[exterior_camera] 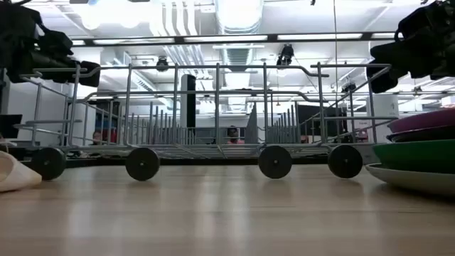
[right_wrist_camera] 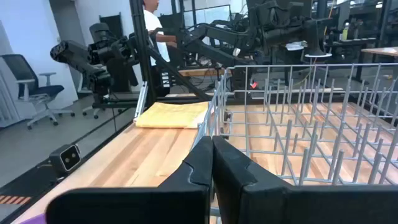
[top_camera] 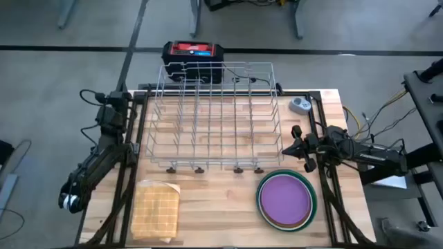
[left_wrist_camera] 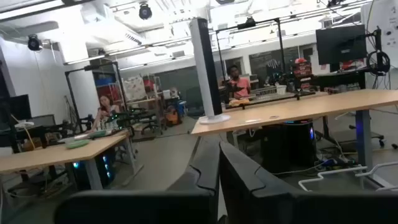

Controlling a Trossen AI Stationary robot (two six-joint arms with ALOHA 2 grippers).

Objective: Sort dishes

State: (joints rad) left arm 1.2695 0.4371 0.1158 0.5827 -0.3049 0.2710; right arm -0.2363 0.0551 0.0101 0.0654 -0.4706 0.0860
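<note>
The plates are stacked [top_camera: 287, 200] on the table's near right part, purple on top with a green rim and a white one below; in the low view they show as purple [exterior_camera: 426, 119], green [exterior_camera: 416, 153] and white [exterior_camera: 409, 178]. The other plates are hidden in the stack. My right gripper [top_camera: 289, 147] [right_wrist_camera: 211, 155] hovers shut just beyond the stack, at the rack's right end, pointing toward the table's left and touching nothing. My left gripper [top_camera: 68, 202] [left_wrist_camera: 217, 162] waits shut off the table's left edge, facing the room.
A wire dish rack [top_camera: 218, 117] [exterior_camera: 220, 114] on small wheels fills the table's far middle. A tan waffle cloth [top_camera: 156, 207] lies near left. A small grey-blue gadget [top_camera: 299, 105] sits by the far right corner. A black and red box [top_camera: 194, 59] stands beyond the far edge. People sit in the room behind.
</note>
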